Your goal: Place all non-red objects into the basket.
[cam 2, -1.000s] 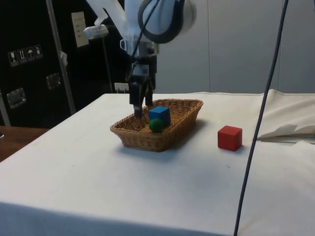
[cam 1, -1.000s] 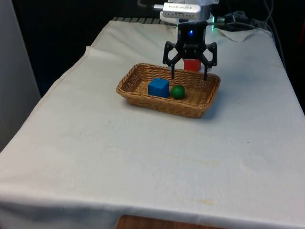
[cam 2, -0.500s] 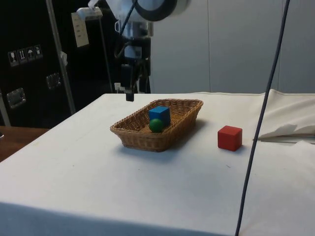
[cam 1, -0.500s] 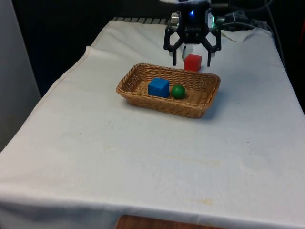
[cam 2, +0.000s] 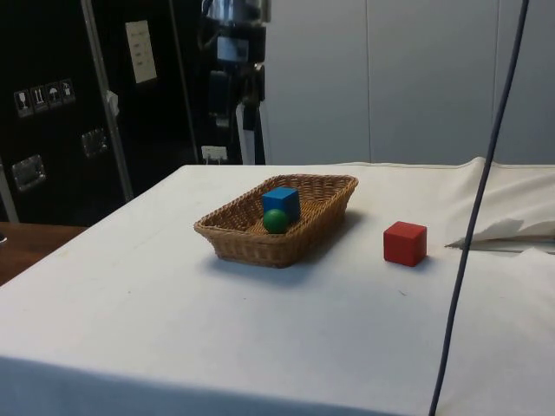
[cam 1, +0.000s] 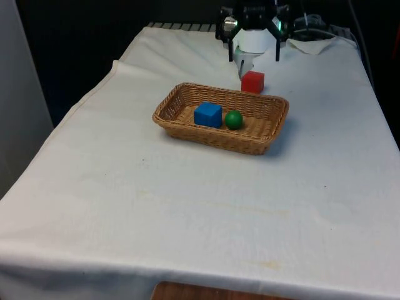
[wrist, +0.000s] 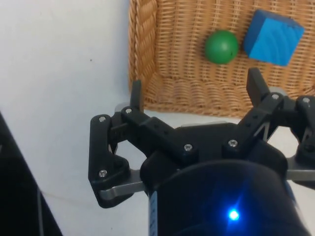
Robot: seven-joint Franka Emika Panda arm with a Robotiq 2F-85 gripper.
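The wicker basket (cam 1: pixel 220 118) sits mid-counter (cam 1: pixel 187 206) and serves as the landmark. Inside it lie the blue cube (cam 1: pixel 207 114) and the green ball (cam 1: pixel 233 120), just beside each other, the cube toward the front view's left of the ball. Beyond the basket's far rim, out on the cloth and close to it, stands the red cube (cam 1: pixel 252 82). High above the basket, the hand (cam 1: pixel 253 47) hangs spread and holding nothing.

Judged from this, both non-red things are already in the basket, so the job looks finished. The chief risk is an extra move: a descent onto the red cube would put the wrong thing in, and a low pass over the basket could clip its rim and jolt the ball out.

The wrist view looks straight down into the basket's corner, with the ball and cube on the weave and the two fingers (wrist: pixel 136 96) parted wide — the front view gives that less plainly. The side view shows a clear gap between basket and red cube, which the front view squeezes nearly shut
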